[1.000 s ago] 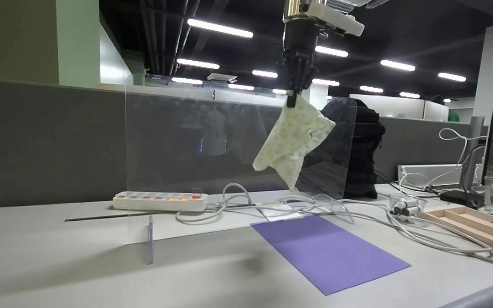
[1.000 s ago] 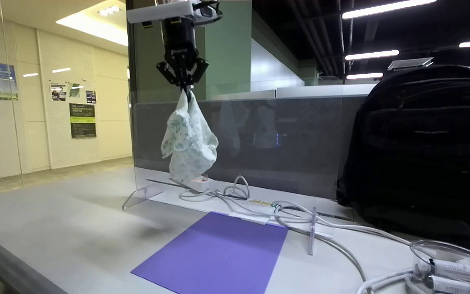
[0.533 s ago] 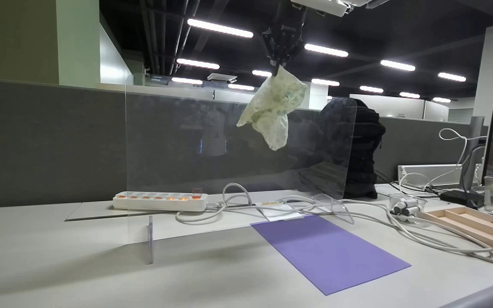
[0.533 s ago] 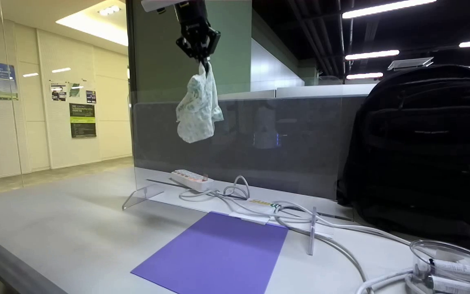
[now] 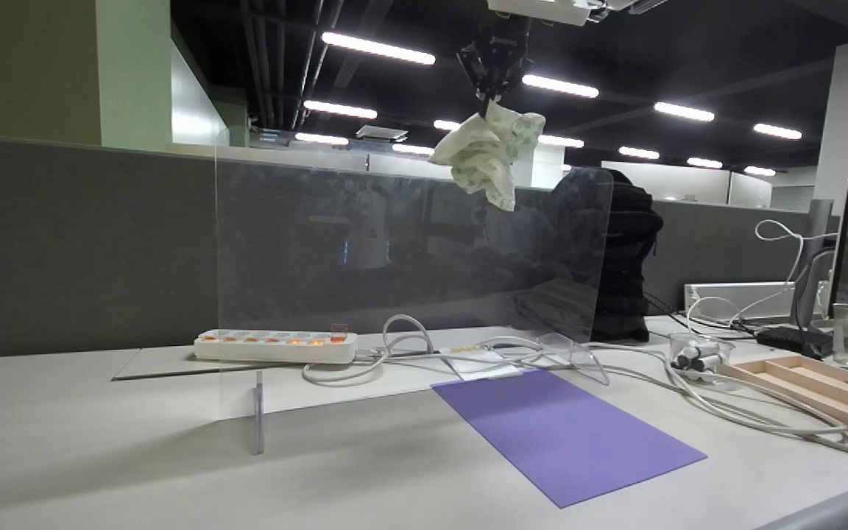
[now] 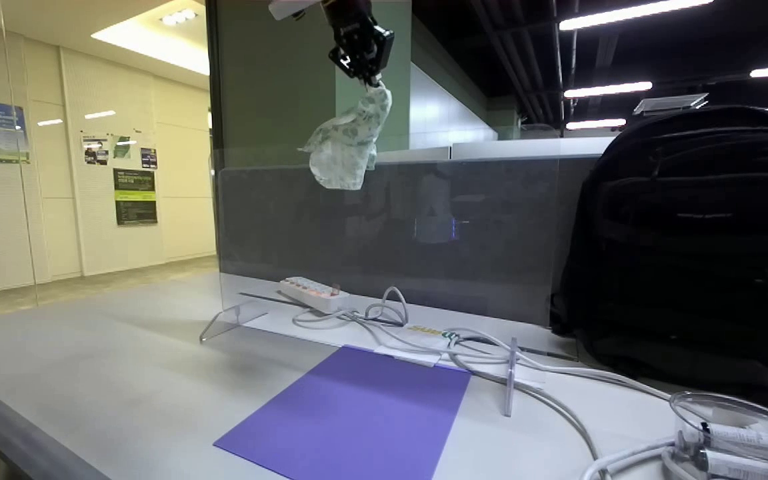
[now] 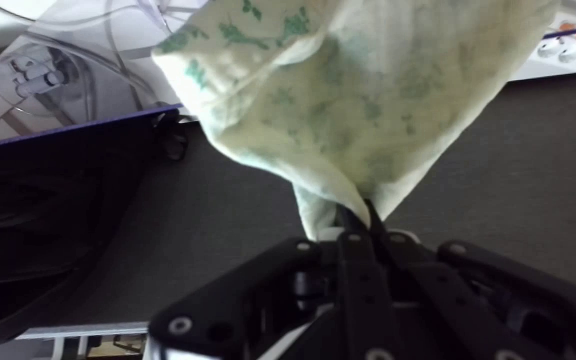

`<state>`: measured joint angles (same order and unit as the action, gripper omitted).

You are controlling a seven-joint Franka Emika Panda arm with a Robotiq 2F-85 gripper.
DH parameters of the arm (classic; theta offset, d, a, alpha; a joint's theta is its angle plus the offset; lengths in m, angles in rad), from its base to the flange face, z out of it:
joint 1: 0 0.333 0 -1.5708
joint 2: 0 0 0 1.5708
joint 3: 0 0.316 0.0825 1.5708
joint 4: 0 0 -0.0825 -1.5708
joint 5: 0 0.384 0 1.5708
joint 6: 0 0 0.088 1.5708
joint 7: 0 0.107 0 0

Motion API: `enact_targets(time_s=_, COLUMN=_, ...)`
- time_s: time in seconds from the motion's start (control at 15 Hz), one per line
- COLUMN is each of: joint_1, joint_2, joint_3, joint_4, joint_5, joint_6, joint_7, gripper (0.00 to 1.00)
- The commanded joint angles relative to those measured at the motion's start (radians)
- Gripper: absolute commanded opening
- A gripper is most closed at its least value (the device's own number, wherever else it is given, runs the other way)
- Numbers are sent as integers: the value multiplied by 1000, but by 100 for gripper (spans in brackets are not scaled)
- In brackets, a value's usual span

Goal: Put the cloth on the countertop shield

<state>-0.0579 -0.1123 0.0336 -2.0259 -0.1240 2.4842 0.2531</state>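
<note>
My gripper (image 5: 486, 109) is shut on the cloth (image 5: 495, 151), pale with a green leaf print, and holds it up in the air by one gathered part. In an exterior view the gripper (image 6: 373, 81) is tilted and the cloth (image 6: 347, 150) hangs below it. The clear countertop shield (image 5: 394, 258) stands upright on the desk on clear feet. In both exterior views the gripper is above the shield's top edge, and the cloth's lower end overlaps the shield (image 6: 397, 233); whether they touch I cannot tell. In the wrist view the cloth (image 7: 348, 110) runs out from between the fingertips.
A grey partition (image 5: 85, 250) and a black backpack (image 6: 691, 253) stand behind the shield. A power strip (image 5: 277, 346) and loose cables lie at its base. A purple sheet (image 5: 571, 438) lies in front. A clear cup of vials (image 6: 737, 447) and a pinkish tray (image 5: 821, 397) are at the side.
My gripper has risen and tilted, carrying the cloth up from in front of the shield to its top edge. In an exterior view it has also shifted right. The cloth has swung and bunched.
</note>
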Motion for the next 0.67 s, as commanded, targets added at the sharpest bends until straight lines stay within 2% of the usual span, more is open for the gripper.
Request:
enact_targets(time_s=0.0, joint_1=-14, joint_2=80, joint_3=-9, joint_4=79, joint_5=-70, joint_6=-14, joint_7=139, gripper=0)
enact_targets(time_s=0.53, joint_1=11, joint_2=186, joint_3=-41, joint_4=137, joint_5=-88, joint_6=-43, joint_7=220, gripper=0)
enact_targets(time_s=0.6, joint_1=14, joint_2=193, joint_3=-44, joint_4=142, joint_5=-78, joint_6=-51, joint_7=210, gripper=26)
